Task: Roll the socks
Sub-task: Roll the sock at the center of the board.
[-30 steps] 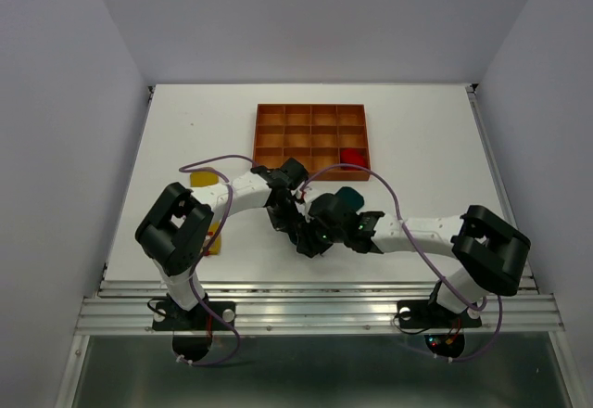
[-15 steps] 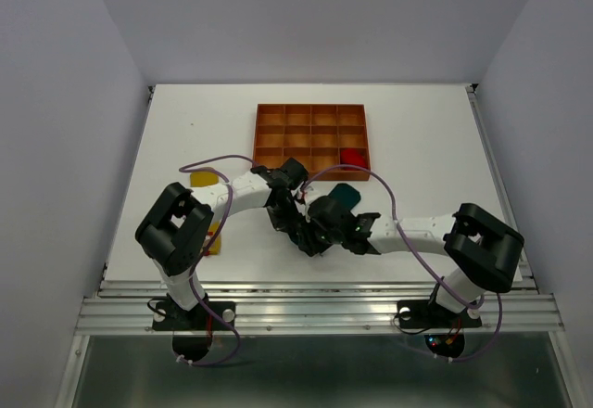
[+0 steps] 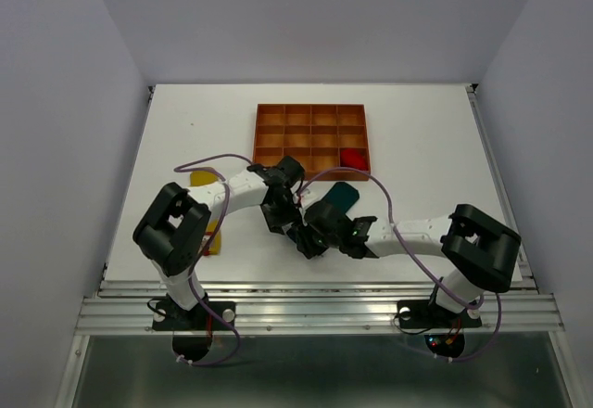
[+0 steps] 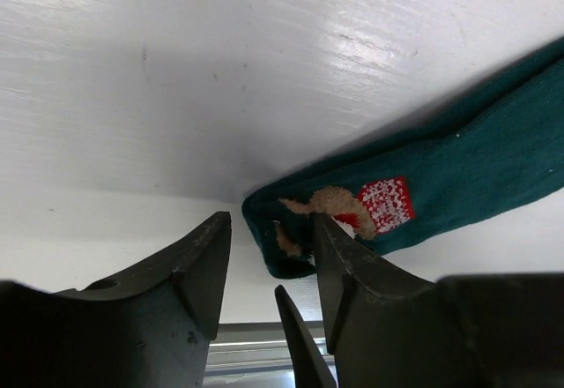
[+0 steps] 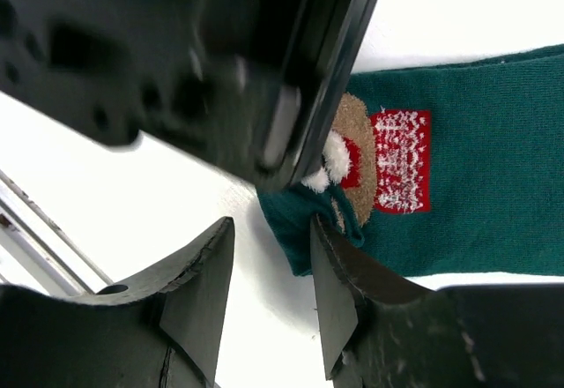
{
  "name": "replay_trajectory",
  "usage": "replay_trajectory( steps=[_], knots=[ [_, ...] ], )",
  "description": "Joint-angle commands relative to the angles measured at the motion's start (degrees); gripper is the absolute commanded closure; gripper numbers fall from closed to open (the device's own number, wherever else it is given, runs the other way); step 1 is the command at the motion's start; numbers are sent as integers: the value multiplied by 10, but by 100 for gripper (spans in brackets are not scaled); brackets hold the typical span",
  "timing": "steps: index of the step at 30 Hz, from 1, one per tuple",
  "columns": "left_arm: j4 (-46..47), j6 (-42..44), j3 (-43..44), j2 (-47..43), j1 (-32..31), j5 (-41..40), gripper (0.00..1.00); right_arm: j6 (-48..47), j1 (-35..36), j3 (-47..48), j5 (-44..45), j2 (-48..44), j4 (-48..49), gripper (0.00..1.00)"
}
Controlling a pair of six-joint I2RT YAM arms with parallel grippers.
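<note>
Teal-green sock (image 4: 458,176) lies on the white surface (image 4: 176,70), its patterned end at the tips of my left fingers (image 4: 198,269) and my right fingers (image 5: 198,287), both pairs parted and gripping nothing.

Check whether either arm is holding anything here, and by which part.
Nothing looks held: the left gripper and right gripper each sit at the end of the dark teal-green fabric sock with fingers apart, not clamping it.
</note>
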Motion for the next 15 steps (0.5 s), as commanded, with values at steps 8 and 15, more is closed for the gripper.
replay_trajectory(
  steps=[8, 15],
  knots=[
    [-34, 9, -21, -110, 69, -55, 44, -22, 30, 12, 87, 66, -103, 54],
    [-53, 23, -65, -184, 124, -79, 44, -18, 56, 62, 160, 109, -150, 58]
  ],
)
